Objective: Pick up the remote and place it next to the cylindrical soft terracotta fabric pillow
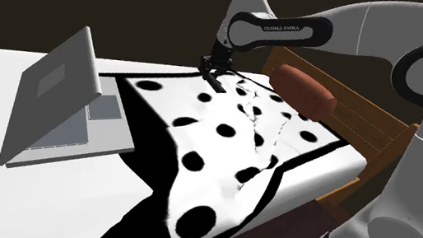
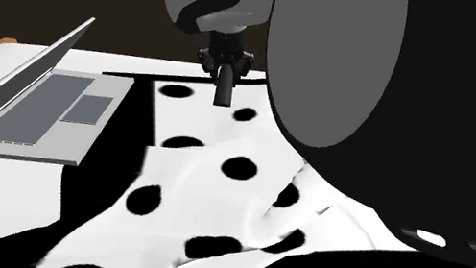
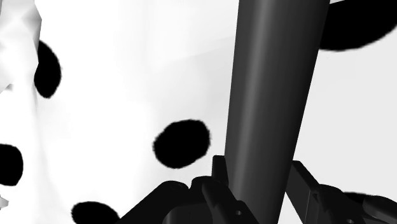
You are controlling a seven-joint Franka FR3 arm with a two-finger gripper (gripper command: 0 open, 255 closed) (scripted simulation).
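Observation:
A long dark remote [image 3: 273,95] is clasped between my black fingers [image 3: 219,175], and my gripper [image 3: 261,181] is shut on it. In the shoulder view the gripper [image 1: 214,66] hangs over the far part of the bed, with the remote [image 1: 218,82] pointing down, just above the spotted blanket [image 1: 224,140]. The terracotta cylindrical pillow [image 1: 305,89] lies at the head of the bed, to the shoulder view's right of the gripper and apart from it. In the second exterior view the remote [image 2: 224,87] hangs below the gripper [image 2: 224,66].
An open grey laptop [image 1: 63,100] [image 2: 41,108] sits on the white sheet toward the shoulder view's left. The white blanket with black dots [image 2: 240,172] is rumpled and drapes over the bed's near edge. A wooden bed frame [image 1: 382,131] runs behind the pillow.

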